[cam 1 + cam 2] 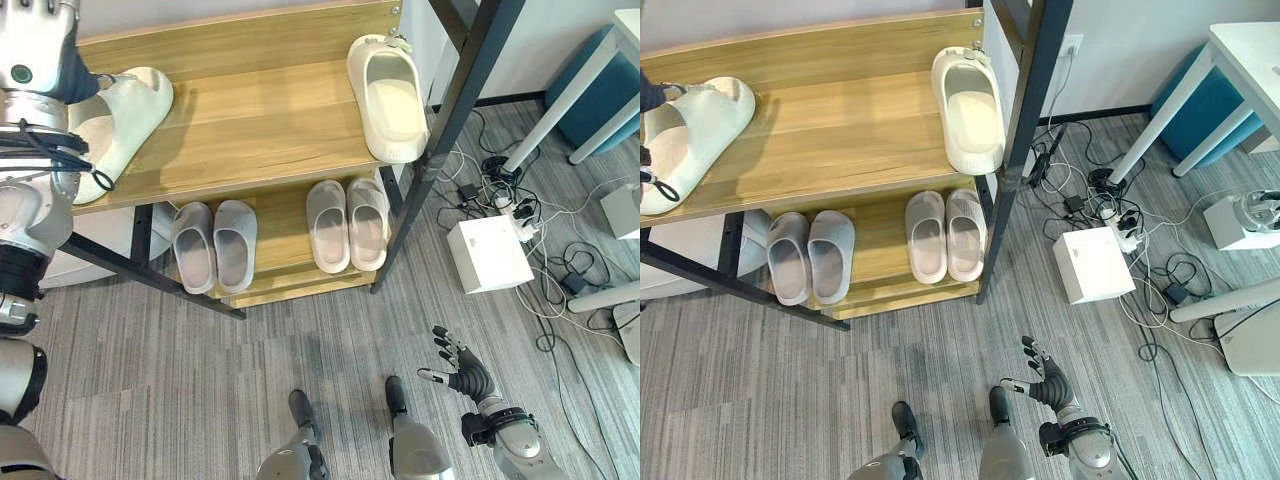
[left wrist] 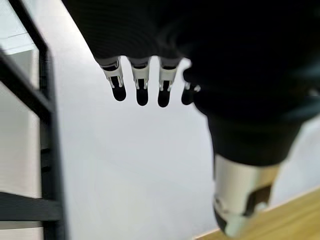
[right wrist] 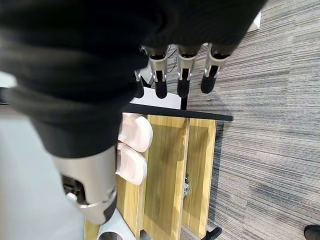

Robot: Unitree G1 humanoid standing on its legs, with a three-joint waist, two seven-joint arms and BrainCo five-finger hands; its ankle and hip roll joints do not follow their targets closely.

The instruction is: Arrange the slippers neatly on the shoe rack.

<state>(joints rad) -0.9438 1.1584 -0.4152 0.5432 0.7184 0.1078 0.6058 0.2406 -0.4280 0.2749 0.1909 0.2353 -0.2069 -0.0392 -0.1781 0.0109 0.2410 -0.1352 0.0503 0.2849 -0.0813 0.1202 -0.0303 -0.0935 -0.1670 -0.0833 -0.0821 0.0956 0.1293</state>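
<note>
Two cream slippers lie on the shoe rack's (image 1: 250,140) top shelf: one (image 1: 385,95) at the right end, one (image 1: 115,125) askew at the left, where the left hand (image 2: 142,85), fingers straight and open, is raised near it without touching it. Right hand (image 1: 455,370) hangs low, relaxed, empty.

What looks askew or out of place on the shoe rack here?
The two cream slippers on the top shelf are split: one lies straight at the right end, the other angled at the left end by the left hand. Both grey pairs below sit neatly.
</note>
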